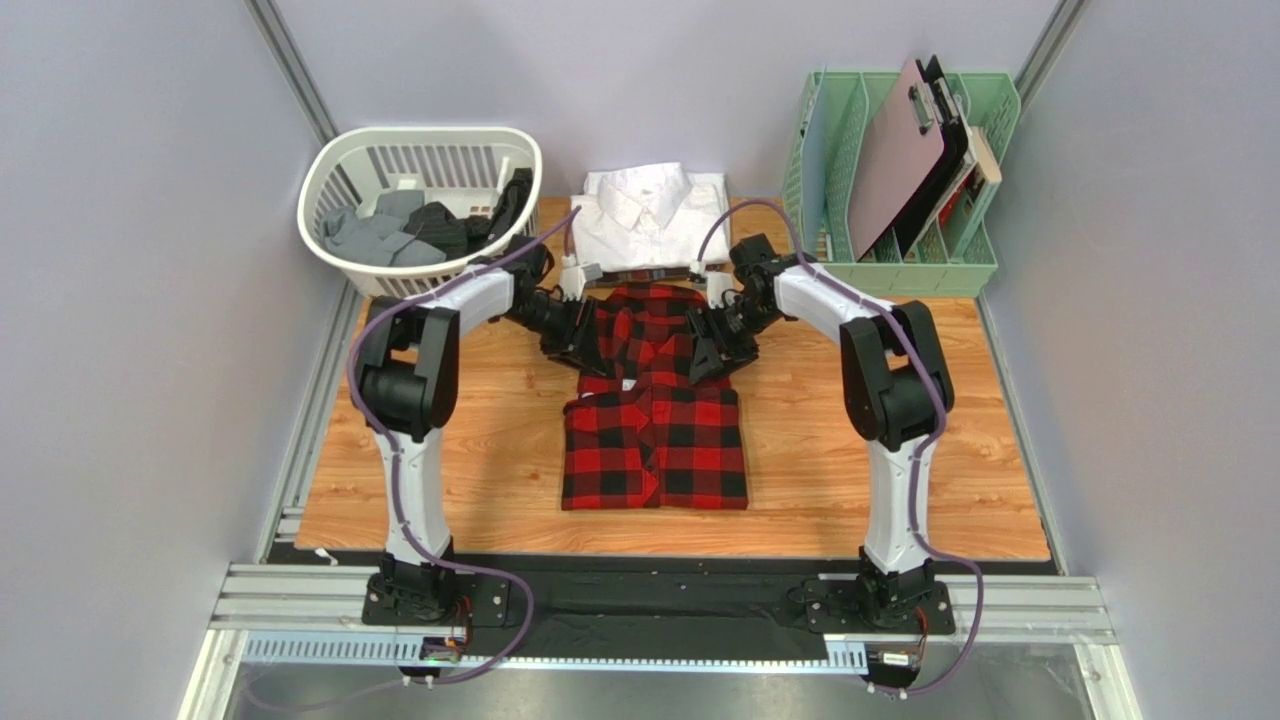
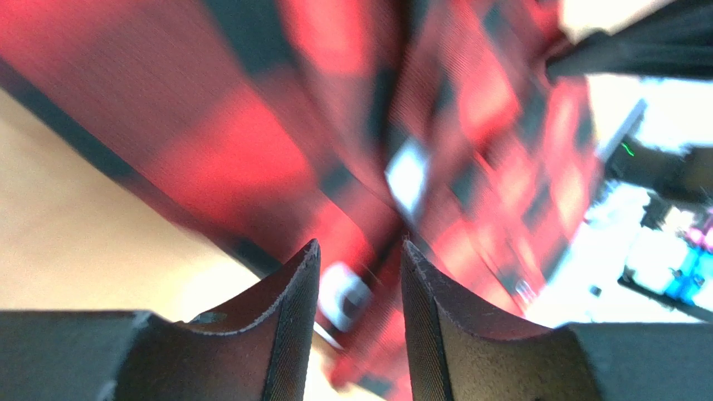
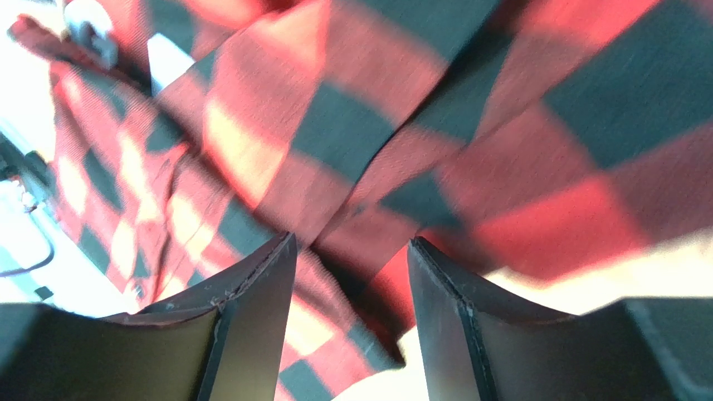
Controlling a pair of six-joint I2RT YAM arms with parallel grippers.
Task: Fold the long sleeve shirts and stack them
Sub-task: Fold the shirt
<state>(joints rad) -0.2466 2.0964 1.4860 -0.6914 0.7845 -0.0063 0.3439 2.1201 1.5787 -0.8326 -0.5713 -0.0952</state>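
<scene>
Tabletop, 1 red-and-black checked shirt: lying at centre, near half flat, collar end bunching up between both arms.
Left fingers, right fingers: standing apart, checked cloth showing in each gap.
1 white shirt: lying folded just behind.
1 white basket, far left: holding grey and dark clothes.
1 green file rack, far right: holding a clipboard.
</scene>
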